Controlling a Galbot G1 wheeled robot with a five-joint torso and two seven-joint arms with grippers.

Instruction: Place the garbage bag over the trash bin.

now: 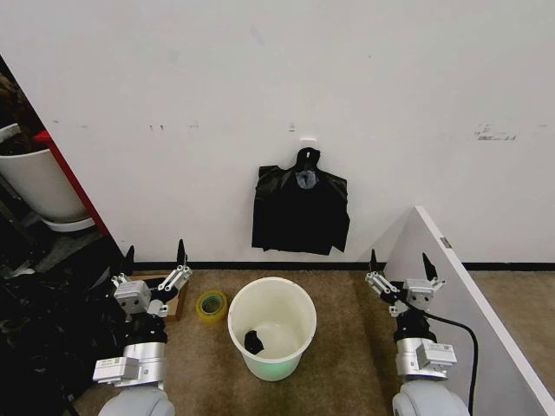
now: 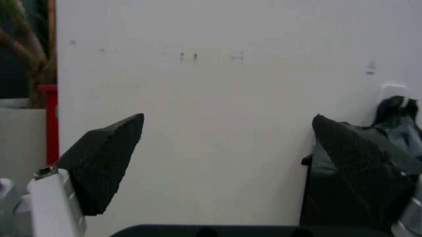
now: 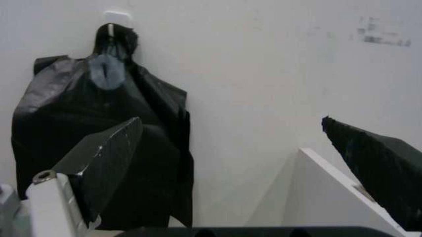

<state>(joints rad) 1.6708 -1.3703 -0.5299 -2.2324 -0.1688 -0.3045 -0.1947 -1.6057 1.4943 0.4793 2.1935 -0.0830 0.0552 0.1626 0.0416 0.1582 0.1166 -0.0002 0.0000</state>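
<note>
Jaws spread wide on both grippers, left gripper (image 1: 154, 257) and right gripper (image 1: 400, 259) raised upright flanking one round cream-white plastic trash bin (image 1: 271, 325) on the floor. One bunch of glossy black bags (image 1: 300, 208) hangs on the wall behind.

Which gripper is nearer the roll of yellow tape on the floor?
Left. The left gripper hangs open just beside the tape roll; the right gripper, also open, is across the trash bin from it.
</note>
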